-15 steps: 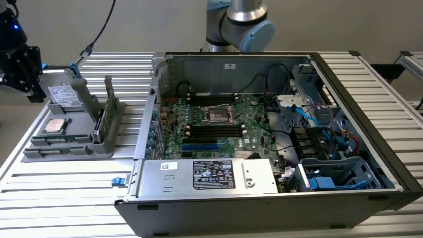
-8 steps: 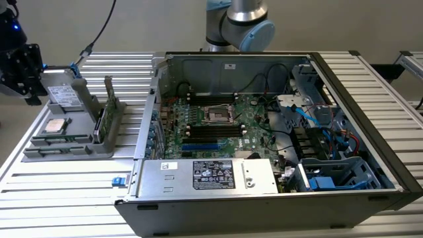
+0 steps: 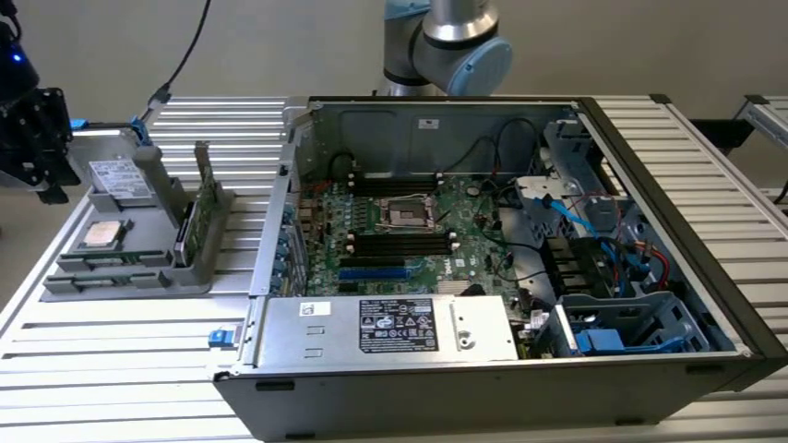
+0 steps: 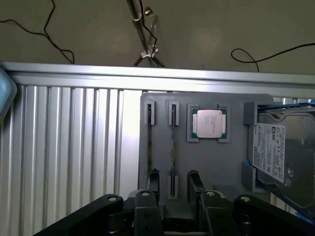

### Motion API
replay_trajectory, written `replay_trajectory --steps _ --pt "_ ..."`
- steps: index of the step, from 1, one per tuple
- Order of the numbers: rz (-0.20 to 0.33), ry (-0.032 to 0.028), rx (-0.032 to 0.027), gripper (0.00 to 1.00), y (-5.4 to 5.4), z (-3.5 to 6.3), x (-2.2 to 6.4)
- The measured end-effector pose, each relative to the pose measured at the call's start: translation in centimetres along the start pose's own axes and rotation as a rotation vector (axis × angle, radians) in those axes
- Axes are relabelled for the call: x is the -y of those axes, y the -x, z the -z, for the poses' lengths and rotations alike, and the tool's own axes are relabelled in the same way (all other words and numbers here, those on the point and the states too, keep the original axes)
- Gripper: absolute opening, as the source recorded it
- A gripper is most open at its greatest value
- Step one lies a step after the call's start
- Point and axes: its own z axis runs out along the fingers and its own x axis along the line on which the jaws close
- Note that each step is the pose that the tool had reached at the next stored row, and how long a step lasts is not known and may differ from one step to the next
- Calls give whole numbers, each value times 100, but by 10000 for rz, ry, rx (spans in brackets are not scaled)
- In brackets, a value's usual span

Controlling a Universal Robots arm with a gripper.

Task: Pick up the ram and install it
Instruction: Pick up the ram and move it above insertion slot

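Ram (image 4: pixel 172 147): thin green stick, standing on edge in one of two narrow slots of the grey holder tray (image 4: pixel 216 167); untouched, not yet lifted.

Tool (image 4: pixel 173 183): hanging over the ram, jaws standing about half open, one finger on each side of the stick and apart from it; nothing is being held. I cannot tell whether it is sitting over the stick's middle.

Step in hand, as I am judging it: the pick. I am wanting the stick centred between the fingers (image 4: pixel 153 179), the wrist square to its long edge, and the pads landing on bare board rather than on the tray's end clips, so the ram is coming out straight without levering.

Neighbours: twin slot (image 4: pixel 150 147) just beside, contents unclear; silver processor chip (image 4: pixel 209 123) in its recess on the other side; hard drive (image 4: pixel 278 147) beyond that.

Support: tray is resting on the ribbed bench (image 4: pixel 74 157).

Destination: black memory slots (image 3: pixel 397 242) inside the open computer case (image 3: pixel 493 406), well apart from the tray.
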Motion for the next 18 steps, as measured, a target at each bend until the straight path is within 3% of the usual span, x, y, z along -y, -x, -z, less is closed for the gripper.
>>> replay_trajectory --steps 6,18 --pt "54 -13 87 36 -138 -48 -11" --pt "359 -24 76 36 -169 -260 -3"
